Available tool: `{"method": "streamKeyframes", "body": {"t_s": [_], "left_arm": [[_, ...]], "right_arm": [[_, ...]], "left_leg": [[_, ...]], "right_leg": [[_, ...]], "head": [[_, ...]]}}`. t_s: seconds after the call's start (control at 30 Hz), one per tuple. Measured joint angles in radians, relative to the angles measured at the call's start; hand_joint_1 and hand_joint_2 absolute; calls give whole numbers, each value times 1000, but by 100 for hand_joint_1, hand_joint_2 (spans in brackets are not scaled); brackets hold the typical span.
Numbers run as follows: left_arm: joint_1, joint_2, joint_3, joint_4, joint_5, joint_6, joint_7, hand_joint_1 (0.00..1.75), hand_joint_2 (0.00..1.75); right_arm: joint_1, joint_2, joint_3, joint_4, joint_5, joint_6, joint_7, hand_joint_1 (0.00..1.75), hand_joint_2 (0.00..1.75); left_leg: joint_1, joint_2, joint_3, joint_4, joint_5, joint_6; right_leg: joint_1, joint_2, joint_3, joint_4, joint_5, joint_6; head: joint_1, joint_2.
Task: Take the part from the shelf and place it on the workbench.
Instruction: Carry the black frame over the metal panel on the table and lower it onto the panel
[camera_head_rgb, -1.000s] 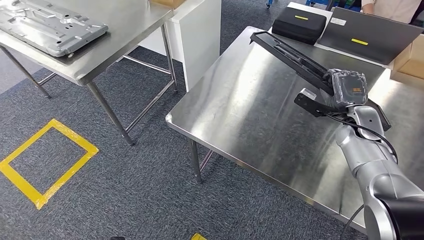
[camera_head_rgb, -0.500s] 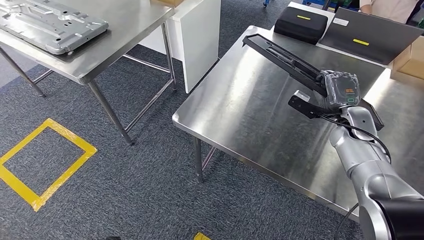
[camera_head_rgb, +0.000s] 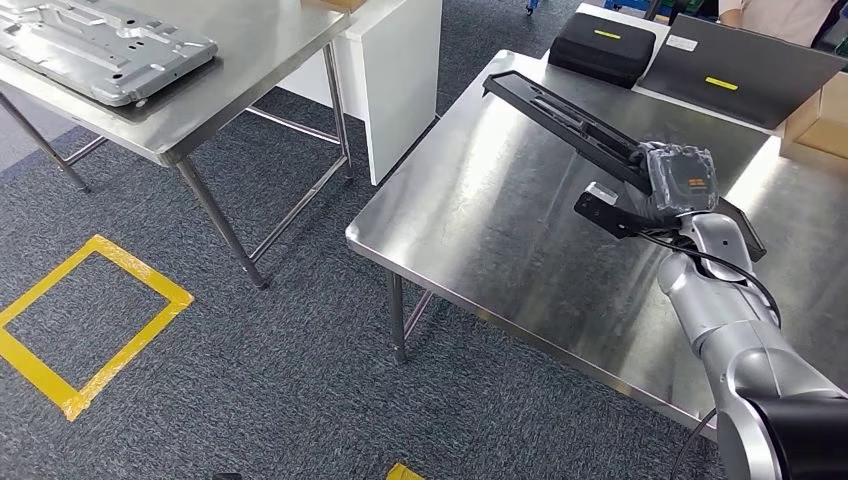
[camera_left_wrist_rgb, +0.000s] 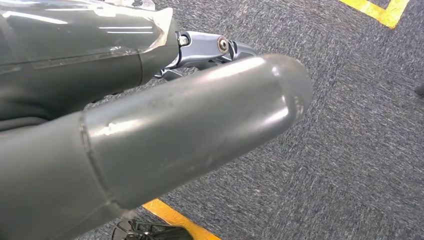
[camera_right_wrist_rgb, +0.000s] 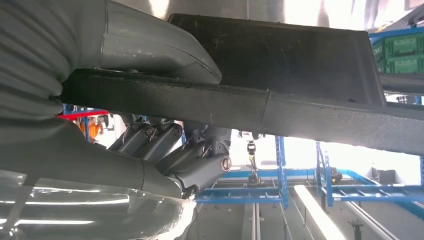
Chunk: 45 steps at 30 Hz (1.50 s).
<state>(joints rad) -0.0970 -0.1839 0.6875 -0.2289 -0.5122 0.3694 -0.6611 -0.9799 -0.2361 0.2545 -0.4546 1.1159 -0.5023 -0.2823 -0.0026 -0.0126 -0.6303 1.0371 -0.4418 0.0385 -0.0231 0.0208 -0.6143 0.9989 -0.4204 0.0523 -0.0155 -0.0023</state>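
The part is a long flat black frame held out over the steel workbench, slanting from the bench's far left corner back toward my right hand. That hand grips it near its right end. In the right wrist view the thumb lies on one side of the black part and the dark fingers curl under the other. Whether the part touches the bench top is unclear. My left hand hangs over the carpet, its thumb extended, its fingers mostly hidden.
A black case and a dark flat panel lie at the workbench's far edge, with a cardboard box at the right. A second steel table on the left carries a grey metal plate. Yellow floor tape marks the carpet.
The camera view has shifted, moving the workbench a little right and up in the picture. My right hand and the part have edged slightly toward the far left of the bench.
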Motion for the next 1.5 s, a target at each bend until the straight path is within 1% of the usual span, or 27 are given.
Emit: {"method": "streamKeyframes", "body": {"t_s": [0.27,0.33,0.4,0.47,0.63,0.77,1.1,1.5], "left_arm": [[0,0,-9,0,20,0,0,0,0],[0,1,-12,0,25,0,0,0,0],[0,1,-17,0,28,0,0,0,0],[0,2,-22,0,30,0,0,0,0],[0,3,-32,0,30,0,0,0,0],[0,3,-33,0,34,0,0,0,0],[2,4,-42,0,51,1,0,0,0],[2,5,-48,0,62,0,0,0,0]], "right_arm": [[0,3,3,4,-1,7,-1,173,175],[0,3,2,4,-10,12,-4,173,175],[0,1,1,4,-20,14,-8,173,175],[0,0,0,4,-25,13,-10,173,175],[0,-1,0,4,-27,12,-11,173,175],[2,-1,0,4,-24,11,-11,173,175],[3,-1,3,4,2,-22,-3,173,175],[4,-1,4,4,19,-27,0,173,175]], "left_leg": [[0,0,-11,8,0,0],[0,0,-20,19,-1,1],[0,1,-37,39,-6,2],[0,1,-59,63,-12,3],[0,1,-109,117,-23,4],[0,1,-132,136,-24,4],[0,1,-133,138,-23,4],[0,1,-129,135,-23,4]], "right_leg": [[0,0,-14,12,0,0],[0,0,-23,23,-2,3],[0,0,-40,43,-7,8],[0,0,-62,67,-14,10],[-1,0,-113,121,-24,11],[-2,0,-136,141,-25,13],[-2,0,-138,143,-25,12],[-2,0,-133,140,-25,12]], "head": [[0,0],[0,0],[0,0],[0,0],[0,0],[0,0],[0,0],[0,0]]}}
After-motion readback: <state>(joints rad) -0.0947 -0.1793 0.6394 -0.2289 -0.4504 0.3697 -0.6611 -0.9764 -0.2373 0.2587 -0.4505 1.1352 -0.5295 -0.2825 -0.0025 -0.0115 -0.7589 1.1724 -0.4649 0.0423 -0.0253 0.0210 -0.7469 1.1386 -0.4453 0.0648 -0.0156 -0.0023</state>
